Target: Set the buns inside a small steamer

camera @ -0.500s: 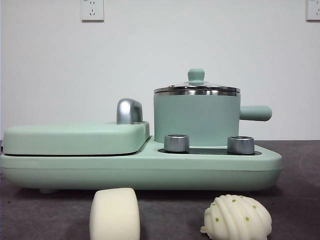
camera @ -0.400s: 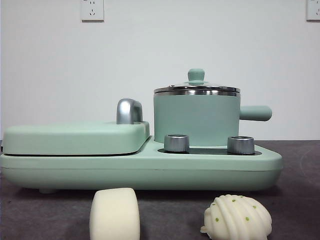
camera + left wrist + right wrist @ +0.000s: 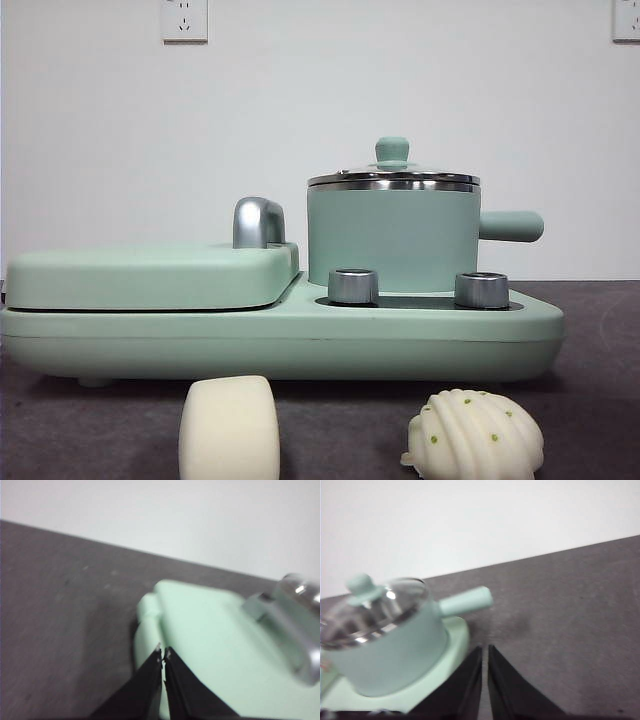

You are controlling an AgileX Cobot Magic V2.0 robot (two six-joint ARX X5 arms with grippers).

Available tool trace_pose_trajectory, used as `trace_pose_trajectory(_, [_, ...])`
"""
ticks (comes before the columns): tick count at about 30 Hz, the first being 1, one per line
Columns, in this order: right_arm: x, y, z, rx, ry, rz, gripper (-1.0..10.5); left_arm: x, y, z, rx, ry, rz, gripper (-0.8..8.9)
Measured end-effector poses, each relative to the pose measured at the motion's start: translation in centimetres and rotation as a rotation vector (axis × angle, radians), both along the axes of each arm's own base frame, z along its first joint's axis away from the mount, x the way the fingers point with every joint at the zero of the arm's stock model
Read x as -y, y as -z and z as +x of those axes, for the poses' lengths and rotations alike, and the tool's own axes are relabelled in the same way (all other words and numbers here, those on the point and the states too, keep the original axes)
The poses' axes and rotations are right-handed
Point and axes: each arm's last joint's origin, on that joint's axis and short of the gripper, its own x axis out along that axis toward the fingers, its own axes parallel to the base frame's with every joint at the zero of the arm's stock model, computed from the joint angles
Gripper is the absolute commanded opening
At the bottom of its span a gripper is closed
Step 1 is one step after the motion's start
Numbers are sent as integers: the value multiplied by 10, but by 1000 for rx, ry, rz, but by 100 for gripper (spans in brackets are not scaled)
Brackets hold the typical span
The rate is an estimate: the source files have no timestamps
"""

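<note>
Two cream-white buns lie on the dark table in front of the appliance: a smooth rounded-rectangular bun (image 3: 229, 428) and a ridged shell-shaped bun (image 3: 475, 435) with green specks. The small steamer (image 3: 392, 238) is a mint-green pot with a steel rim, a side handle and a glass lid with a green knob; its lid is on. The right wrist view shows the steamer (image 3: 385, 640) from above. My left gripper (image 3: 163, 654) is shut and empty, high in front of the griddle end. My right gripper (image 3: 484, 649) is shut and empty, beside the steamer's handle side. Neither gripper shows in the front view.
The mint-green base (image 3: 280, 335) carries a flat griddle lid (image 3: 150, 275) with a chrome handle (image 3: 258, 222) on its left half and two steel knobs (image 3: 352, 285) in front of the pot. A white wall stands behind.
</note>
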Motion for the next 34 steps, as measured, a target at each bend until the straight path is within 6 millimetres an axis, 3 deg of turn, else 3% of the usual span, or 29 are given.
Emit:
trace_pose_trajectory(9, [-3,-59,-9,-64,-104,14,20,10,-64,12,-79,148,4,11])
trace_pose_trajectory(18, [-10,-130,-4,-139,-379,-68,20,27,-136,41,-177,417,35,11])
trace_pose_trajectory(22, [-12,-155,-4,-120,-488,-117,20,36,-155,50,-230,570,38,11])
trace_pose_trajectory(26, [-12,-170,-7,-66,-503,-159,20,42,-167,52,-255,658,57,12])
trace_pose_trajectory(31, [-12,-173,-8,-56,-504,-168,27,42,-178,49,-204,670,82,32])
trace_pose_trajectory(34, [-12,-168,-9,-106,-506,-156,188,42,-176,49,-215,671,86,72])
